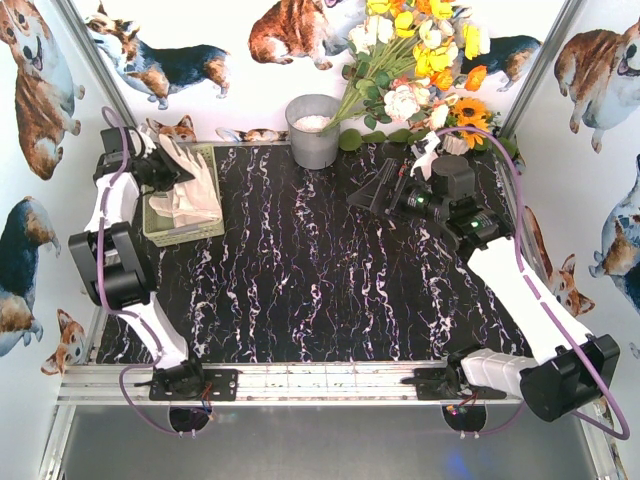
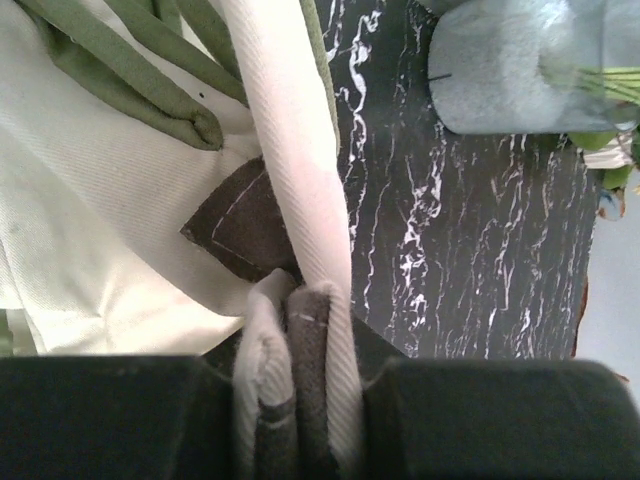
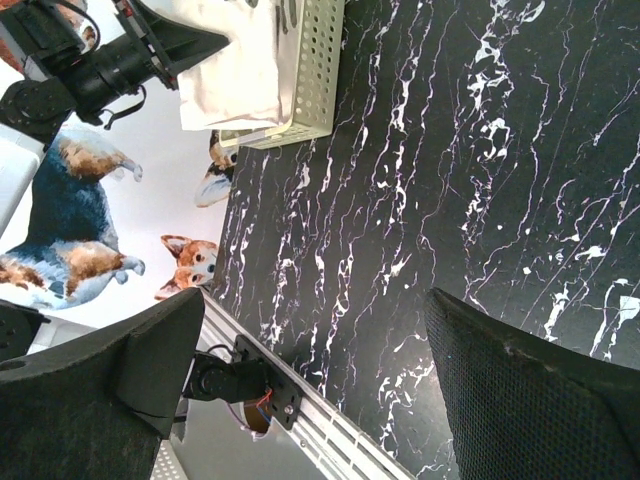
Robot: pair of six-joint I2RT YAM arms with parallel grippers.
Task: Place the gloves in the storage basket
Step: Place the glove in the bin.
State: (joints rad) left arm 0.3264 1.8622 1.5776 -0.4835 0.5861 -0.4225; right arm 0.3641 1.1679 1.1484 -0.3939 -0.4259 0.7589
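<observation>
The pale yellow-green storage basket (image 1: 186, 236) stands at the table's far left and holds several cream-white gloves (image 1: 190, 208). My left gripper (image 1: 168, 168) is shut on one glove (image 1: 196, 165) and holds it over the basket. In the left wrist view the left gripper (image 2: 300, 375) pinches cream and grey-brown folds of that glove (image 2: 290, 150), with more gloves (image 2: 90, 240) below at left. My right gripper (image 1: 375, 190) is open and empty above the table's far right. In the right wrist view the right gripper (image 3: 310, 370) is wide open, and the basket (image 3: 318, 70) shows far off.
A round grey metal bucket (image 1: 313, 130) stands at the back centre and shows in the left wrist view (image 2: 500, 70). A bunch of artificial flowers (image 1: 420, 50) leans at the back right. Corgi-print walls enclose the black marbled table (image 1: 300, 290). An aluminium rail (image 1: 320, 382) runs along the near edge.
</observation>
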